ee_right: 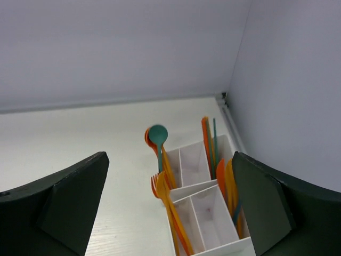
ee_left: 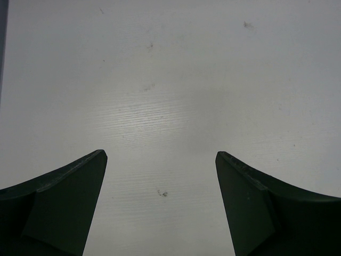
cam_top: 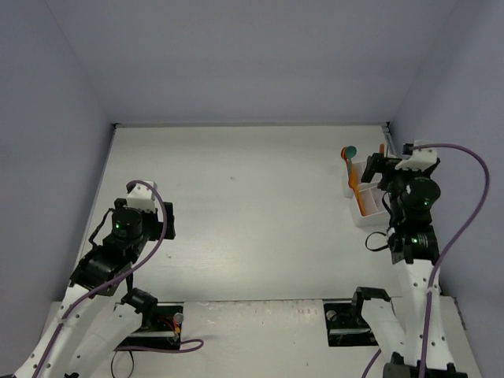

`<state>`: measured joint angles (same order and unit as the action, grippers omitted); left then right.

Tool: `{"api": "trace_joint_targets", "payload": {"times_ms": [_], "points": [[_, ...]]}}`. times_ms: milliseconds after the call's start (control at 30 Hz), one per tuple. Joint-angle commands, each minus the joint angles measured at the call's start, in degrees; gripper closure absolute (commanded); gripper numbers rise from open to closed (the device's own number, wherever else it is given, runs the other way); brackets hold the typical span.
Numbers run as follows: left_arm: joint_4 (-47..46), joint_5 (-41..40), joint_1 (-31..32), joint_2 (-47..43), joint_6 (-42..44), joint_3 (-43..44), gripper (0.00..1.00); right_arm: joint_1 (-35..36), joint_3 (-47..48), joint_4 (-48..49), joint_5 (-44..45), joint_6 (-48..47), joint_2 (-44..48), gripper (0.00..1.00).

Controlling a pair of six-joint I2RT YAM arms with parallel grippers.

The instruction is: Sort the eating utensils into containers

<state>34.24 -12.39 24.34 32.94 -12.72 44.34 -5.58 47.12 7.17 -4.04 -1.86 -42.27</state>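
The organizer is plain white. The utensils in it are mostly orange, from yellow-orange forks to redder pieces; one spoon is teal (so is a thin handle). The tabletop is off-white, faintly streaked, and the walls are pale lavender-grey.

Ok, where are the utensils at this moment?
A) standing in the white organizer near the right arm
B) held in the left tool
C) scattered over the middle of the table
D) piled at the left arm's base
A: the teal spoon and orange forks stand upright in compartments of the white organizer, as the right wrist view shows.
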Motion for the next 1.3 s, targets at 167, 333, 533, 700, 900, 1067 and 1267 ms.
{"api": "trace_joint_targets", "payload": {"times_ms": [167,333,533,700,900,1067,1267], "points": [[-0.79,-3.55,3.31,7.28,-0.63,10.11,0.19,-0.04,5.27,-10.76,5.31,1.86,21.16,0.0],[-1.2,-4.31,4.97,11.15,0.05,14.93,0.19,0.04,6.75,-18.35,14.04,1.01,28.57,0.0],[-0.13,-5.38,7.55,14.33,1.21,18.47,0.19,0.05,8.18,-21.74,20.83,-1.33,34.37,0.0],[0.64,-5.77,9.8,16.61,1.51,20.64,0.19,0.06,8.33,-23.28,28.55,-1.52,35.5,0.0],[0.5,-4.02,10.49,17.97,-0.02,21.58,0.19,0.37,8.17,-24.57,33.63,-2.3,35.53,0.0],[0.56,-3.52,10.55,16.55,-0.79,20.85,0.19,0.84,9.34,-25.85,32.32,-1.72,33.96,0.0],[1.55,-4.0,10.55,14.19,-1.07,19.38,0.19,1.49,11.73,-27.21,29.88,-0.23,31.11,0.0]]}}
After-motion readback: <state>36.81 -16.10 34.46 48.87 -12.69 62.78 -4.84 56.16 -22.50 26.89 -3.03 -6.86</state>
